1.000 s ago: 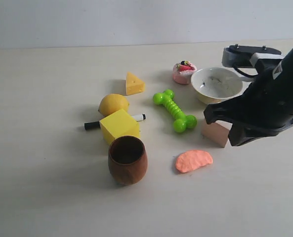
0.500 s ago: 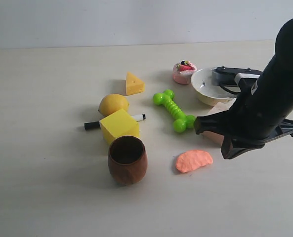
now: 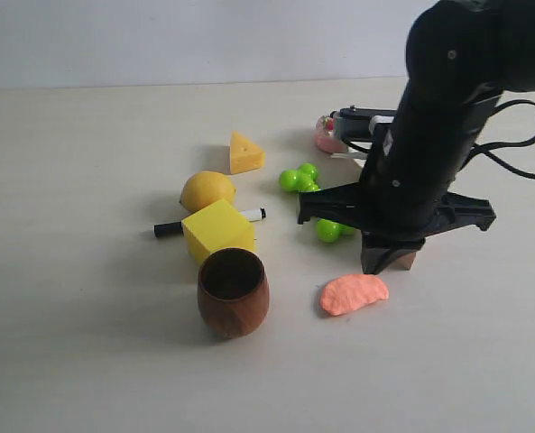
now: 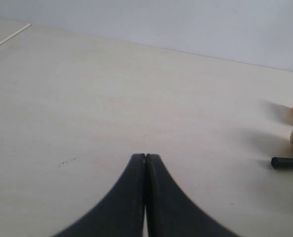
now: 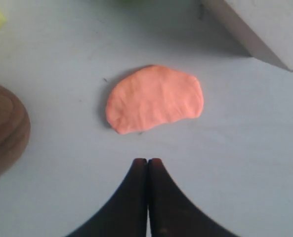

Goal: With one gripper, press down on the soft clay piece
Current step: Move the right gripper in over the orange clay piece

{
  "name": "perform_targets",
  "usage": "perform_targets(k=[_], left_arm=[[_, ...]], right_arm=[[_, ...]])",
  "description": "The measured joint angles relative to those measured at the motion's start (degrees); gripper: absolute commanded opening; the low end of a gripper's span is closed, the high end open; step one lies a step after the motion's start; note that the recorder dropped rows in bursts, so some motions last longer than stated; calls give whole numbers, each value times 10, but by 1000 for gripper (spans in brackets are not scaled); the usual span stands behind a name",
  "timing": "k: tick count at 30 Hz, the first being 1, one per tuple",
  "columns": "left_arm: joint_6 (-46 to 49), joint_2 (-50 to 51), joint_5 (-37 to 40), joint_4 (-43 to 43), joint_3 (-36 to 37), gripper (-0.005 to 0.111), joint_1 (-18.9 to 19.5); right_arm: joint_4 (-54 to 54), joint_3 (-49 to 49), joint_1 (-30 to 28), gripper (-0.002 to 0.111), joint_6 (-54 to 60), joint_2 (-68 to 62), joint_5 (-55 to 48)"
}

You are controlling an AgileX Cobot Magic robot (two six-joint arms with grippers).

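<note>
The soft clay piece (image 3: 354,293) is a flat salmon-orange half-moon lying on the table to the right of the wooden cup. In the right wrist view the clay (image 5: 155,98) lies flat just beyond my right gripper (image 5: 147,160), whose black fingers are pressed together with nothing between them. In the exterior view the right gripper (image 3: 373,268) points down just behind and above the clay's right end, apart from it. My left gripper (image 4: 145,156) is shut and empty over bare table, and it does not show in the exterior view.
A wooden block (image 3: 404,262) peeks out behind the right gripper. A brown wooden cup (image 3: 233,291), yellow cube (image 3: 217,229), black marker (image 3: 168,229), lemon (image 3: 207,190), cheese wedge (image 3: 245,152), green bone toy (image 3: 299,179) and pink cake toy (image 3: 326,135) stand to the left and behind. The arm hides the bowl.
The right arm has swung left from the table's right edge and turned downward, now covering the bowl and most of the block, with its tip near the clay. The clay has not moved.
</note>
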State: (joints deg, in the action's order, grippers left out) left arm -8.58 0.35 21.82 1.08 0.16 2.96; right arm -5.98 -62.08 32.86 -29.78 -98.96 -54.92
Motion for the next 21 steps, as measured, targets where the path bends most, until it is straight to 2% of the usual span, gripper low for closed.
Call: perform_targets(k=[6,21], left_arm=[[0,0,0,0,0,0,0],[0,0,0,0,0,0,0]], right_arm=[[-8,-19,6,0,-69,-30,27],[-33,-20,6,0,-78,-31,37]])
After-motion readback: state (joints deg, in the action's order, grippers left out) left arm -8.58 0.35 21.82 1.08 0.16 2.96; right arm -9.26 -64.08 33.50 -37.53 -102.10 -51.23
